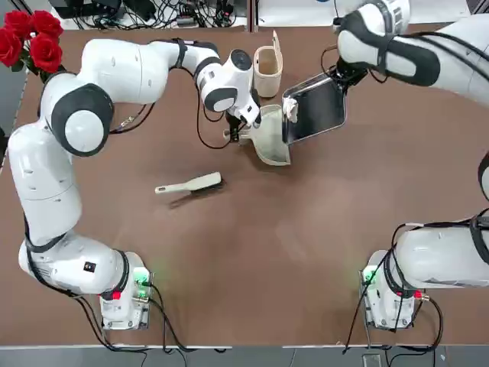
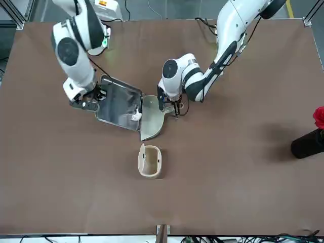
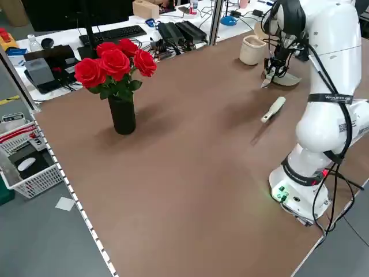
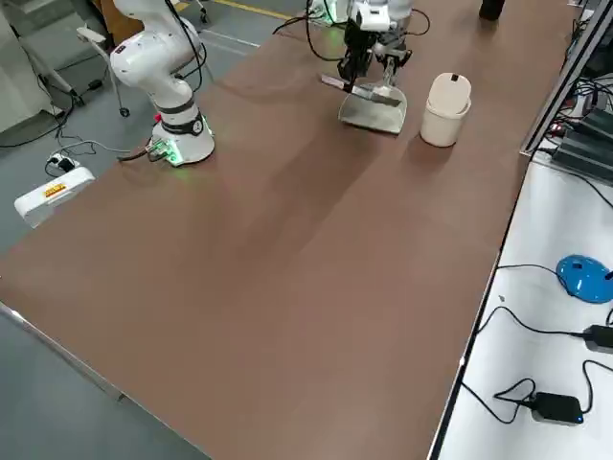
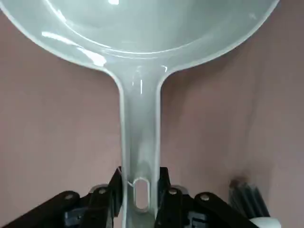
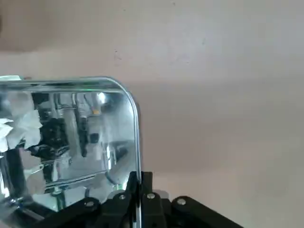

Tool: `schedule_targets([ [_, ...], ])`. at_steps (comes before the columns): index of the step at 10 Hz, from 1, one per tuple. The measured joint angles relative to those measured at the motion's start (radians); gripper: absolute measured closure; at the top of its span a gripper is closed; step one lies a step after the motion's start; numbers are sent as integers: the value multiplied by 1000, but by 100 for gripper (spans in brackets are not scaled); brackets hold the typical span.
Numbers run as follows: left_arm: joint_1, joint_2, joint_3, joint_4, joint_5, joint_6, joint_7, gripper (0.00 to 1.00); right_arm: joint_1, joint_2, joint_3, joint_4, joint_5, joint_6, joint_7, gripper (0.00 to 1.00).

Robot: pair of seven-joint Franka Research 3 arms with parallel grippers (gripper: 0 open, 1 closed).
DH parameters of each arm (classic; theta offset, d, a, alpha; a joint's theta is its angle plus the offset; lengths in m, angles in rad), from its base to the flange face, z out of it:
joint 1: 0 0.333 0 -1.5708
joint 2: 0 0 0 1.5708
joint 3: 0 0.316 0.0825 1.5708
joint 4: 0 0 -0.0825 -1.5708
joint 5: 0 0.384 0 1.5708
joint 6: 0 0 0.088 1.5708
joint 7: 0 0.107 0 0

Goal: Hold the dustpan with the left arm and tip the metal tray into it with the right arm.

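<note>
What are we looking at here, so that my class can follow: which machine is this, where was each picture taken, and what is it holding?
Two white robot arms share a brown table. One picture looks down from overhead, one faces the robot, two look from the sides, and two come from the wrists. The left arm's jaws grip the dustpan by its handle; the right arm's jaws grip the rim of the metal tray, with crumpled white paper in it. On the table are a hand brush, a small bin and roses in a black vase.
</note>
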Motion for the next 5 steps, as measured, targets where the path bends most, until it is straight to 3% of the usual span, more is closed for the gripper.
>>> schedule_targets([
  [1, -1, 2, 0, 0, 6, -1, -2, 67, 1, 0, 95, 56, -67, -87, 114, 95],
  [2, -2, 2, 0, 0, 7, -2, -2, 67, 2, 1, 144, 86, -86, -131, 184, 95],
  [5, -2, 3, 1, 0, 7, -7, -22, 67, 3, 52, 240, 118, -195, -168, 320, 95],
])
